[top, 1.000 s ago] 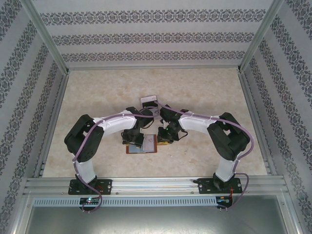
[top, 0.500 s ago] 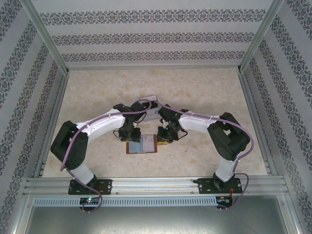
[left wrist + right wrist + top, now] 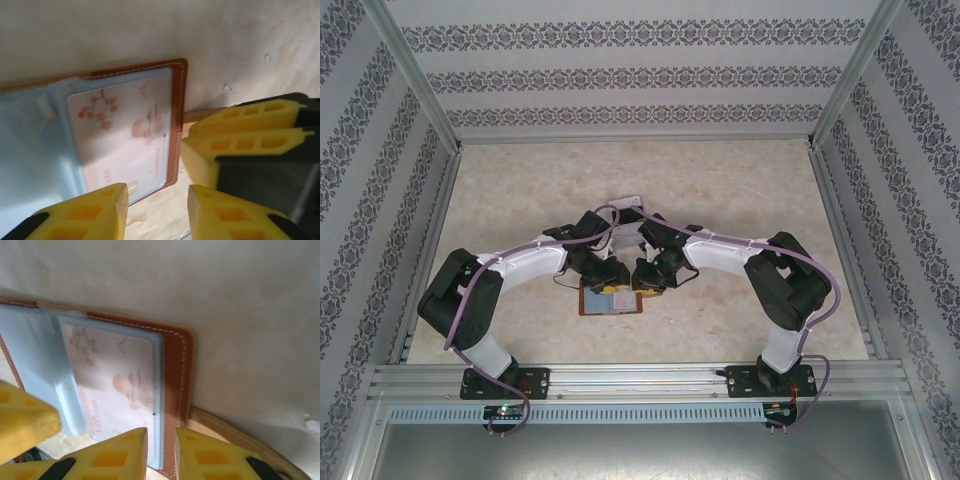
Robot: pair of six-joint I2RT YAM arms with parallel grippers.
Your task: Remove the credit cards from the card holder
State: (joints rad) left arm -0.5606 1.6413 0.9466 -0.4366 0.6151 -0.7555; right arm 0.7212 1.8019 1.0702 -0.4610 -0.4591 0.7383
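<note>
While over card holder (image 3: 178,125), left hand (image 3: 157,202) part open, empty.

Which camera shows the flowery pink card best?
Left wrist: the card is close, its blossoms plain. Right wrist has a yellow gripper finger over part of it. The top camera gives a tiny, patternless patch.

left tool (image 3: 157,195): jaws apart | right tool (image 3: 160,435): jaws nearly closed

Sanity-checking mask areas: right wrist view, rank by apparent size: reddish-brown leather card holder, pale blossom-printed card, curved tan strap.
1. reddish-brown leather card holder
2. pale blossom-printed card
3. curved tan strap, partly out of frame
</note>
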